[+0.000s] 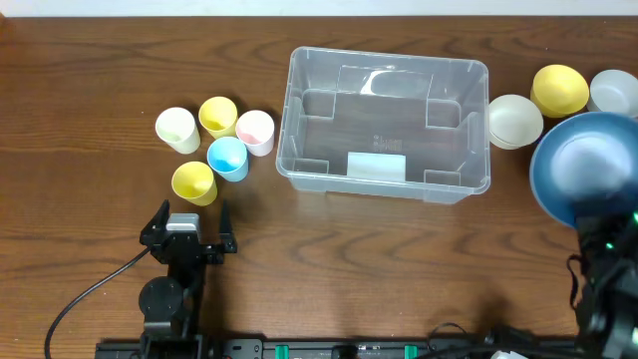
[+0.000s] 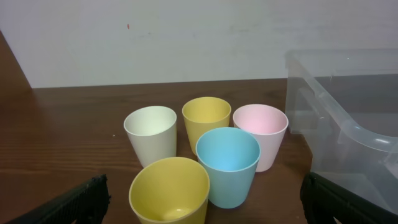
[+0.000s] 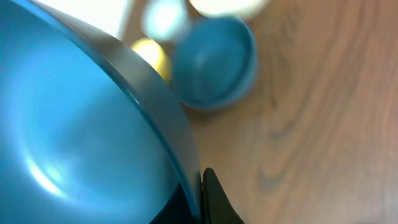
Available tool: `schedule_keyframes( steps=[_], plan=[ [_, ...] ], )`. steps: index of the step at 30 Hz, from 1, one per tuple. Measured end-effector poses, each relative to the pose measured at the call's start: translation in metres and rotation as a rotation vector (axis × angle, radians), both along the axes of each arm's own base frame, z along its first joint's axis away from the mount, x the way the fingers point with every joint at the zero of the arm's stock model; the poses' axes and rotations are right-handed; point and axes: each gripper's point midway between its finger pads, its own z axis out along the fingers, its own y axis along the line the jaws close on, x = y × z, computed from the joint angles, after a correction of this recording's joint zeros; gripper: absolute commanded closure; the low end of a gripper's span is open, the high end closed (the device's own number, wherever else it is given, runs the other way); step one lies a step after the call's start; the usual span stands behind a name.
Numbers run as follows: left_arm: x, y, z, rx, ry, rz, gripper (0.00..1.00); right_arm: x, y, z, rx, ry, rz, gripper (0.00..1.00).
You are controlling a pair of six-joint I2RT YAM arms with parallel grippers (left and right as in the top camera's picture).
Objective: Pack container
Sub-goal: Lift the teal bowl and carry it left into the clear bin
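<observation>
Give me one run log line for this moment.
left gripper open, near cups | right gripper shut on blue bowl, right of container | container empty

Pastels and one deep blue on my dark brown, wood-grained bench (image 1: 100,60).
The clear plastic rectangular container (image 1: 299,100) is colourless, its rectangular label (image 1: 376,166) pale. The small plastic cups run cream (image 1: 177,129), yellow (image 1: 217,116), pink (image 1: 255,131), light blue (image 1: 227,157) and yellow again (image 1: 193,182). The round bowls are cream (image 1: 514,121), yellow (image 1: 559,90) and pale grey (image 1: 614,93); the large glossy bowl (image 1: 586,168) is deep blue. My left end effector (image 1: 191,211) is black.
</observation>
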Motion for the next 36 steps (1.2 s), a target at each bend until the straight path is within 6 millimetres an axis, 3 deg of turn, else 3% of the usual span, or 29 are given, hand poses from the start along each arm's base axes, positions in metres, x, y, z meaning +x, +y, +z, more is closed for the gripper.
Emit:
schedule_keyframes(
  steps=[3,10,15,18,23,27,30,36],
  plan=[
    [0.0,0.0,0.0,0.0,0.0,0.0,0.02,0.002,0.003,0.034,-0.047,-0.112,0.025,0.98],
    [0.0,0.0,0.0,0.0,0.0,0.0,0.02,0.056,0.031,0.089,-0.058,-0.369,0.282,0.99],
    [0.0,0.0,0.0,0.0,0.0,0.0,0.02,0.109,0.075,0.125,-0.064,-0.532,0.561,0.98],
    [0.0,0.0,0.0,0.0,0.001,0.0,0.02,0.144,0.117,0.133,-0.067,-0.592,0.745,0.98],
    [0.0,0.0,0.0,0.0,0.001,0.0,0.02,0.191,0.203,0.1,-0.027,-0.555,1.009,0.99],
    [0.0,0.0,0.0,0.0,0.001,0.0,0.02,0.217,0.254,0.034,-0.024,-0.39,1.087,0.98],
    [0.0,0.0,0.0,0.0,0.001,0.0,0.02,0.235,0.272,-0.001,-0.052,-0.32,1.094,0.98],
    [0.0,0.0,0.0,0.0,0.001,0.0,0.02,0.262,0.287,-0.047,-0.086,-0.24,1.083,0.98]
  ],
)
